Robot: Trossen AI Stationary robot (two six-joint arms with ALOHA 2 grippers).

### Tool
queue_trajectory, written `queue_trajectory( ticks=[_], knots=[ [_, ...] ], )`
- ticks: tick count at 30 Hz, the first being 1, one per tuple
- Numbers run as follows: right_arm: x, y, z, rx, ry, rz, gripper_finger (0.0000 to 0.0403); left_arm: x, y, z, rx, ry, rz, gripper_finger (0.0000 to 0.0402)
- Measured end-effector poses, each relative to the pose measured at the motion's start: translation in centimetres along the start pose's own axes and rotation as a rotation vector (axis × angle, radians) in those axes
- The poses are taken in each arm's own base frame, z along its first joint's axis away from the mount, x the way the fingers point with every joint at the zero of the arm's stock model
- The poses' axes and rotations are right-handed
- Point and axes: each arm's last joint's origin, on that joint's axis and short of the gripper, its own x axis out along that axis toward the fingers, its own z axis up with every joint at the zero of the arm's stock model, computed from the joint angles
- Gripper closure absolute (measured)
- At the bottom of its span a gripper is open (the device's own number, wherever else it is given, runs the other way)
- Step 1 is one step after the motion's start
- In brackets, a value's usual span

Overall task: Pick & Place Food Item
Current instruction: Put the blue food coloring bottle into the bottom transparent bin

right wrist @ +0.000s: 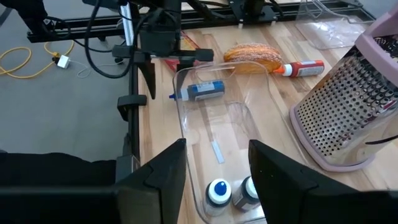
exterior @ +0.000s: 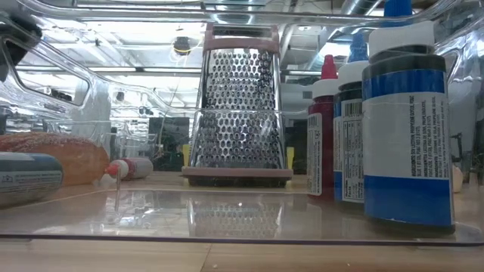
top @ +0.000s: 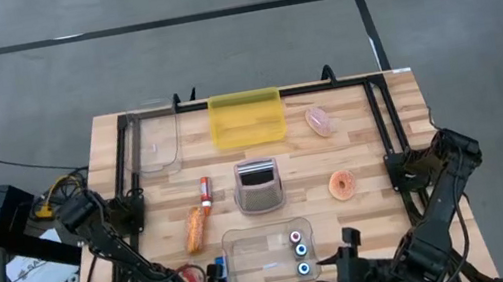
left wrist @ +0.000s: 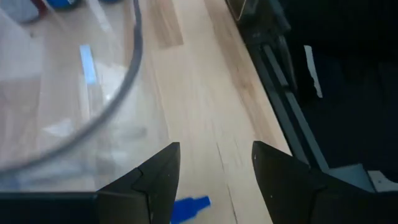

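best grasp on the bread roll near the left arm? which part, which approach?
Take the bread roll across its narrow width at mid-length, coming from straight above. It lies flat on the table, long axis roughly along the red-capped tube beside its far end; its long sides look clear. The left gripper is nearest, fingers apart.

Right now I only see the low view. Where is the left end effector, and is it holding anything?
Observer: The left end effector hovers by the clear bin, at its left corner, open and empty.
Operator: Is there food besides the bread?
Observer: Yes, a donut lies right of the grater in the high view.
Operator: And the right arm?
Observer: The right end effector hangs open above the bin's other end, over the bottles.
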Motion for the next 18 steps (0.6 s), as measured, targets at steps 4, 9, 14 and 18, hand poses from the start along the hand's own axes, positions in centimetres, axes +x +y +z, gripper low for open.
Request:
queue_trajectory(
  ticks=[4, 9, 14, 18],
  knots=[
    [-0.2, 0.1, -0.1, -0.001, -0.004, 0.002, 0.0239, 0.1, 0.2, -0.7, -0.031, 0.027, 0.008, 0.0208],
    [-0.2, 0.1, -0.1, 0.005, -0.009, -0.002, 0.0239, 0.0, 0.3, -0.9, -0.052, 0.046, 0.020, 0.0208],
    [-0.2, 0.1, -0.1, 0.006, -0.009, -0.001, 0.0239, 0.0, 0.5, -1.4, -0.073, 0.094, 0.032, 0.0208],
    [-0.3, 0.2, -0.2, 0.005, -0.011, -0.001, 0.0239, -0.3, 0.2, -1.7, -0.083, 0.107, 0.031, 0.0208]
  ],
)
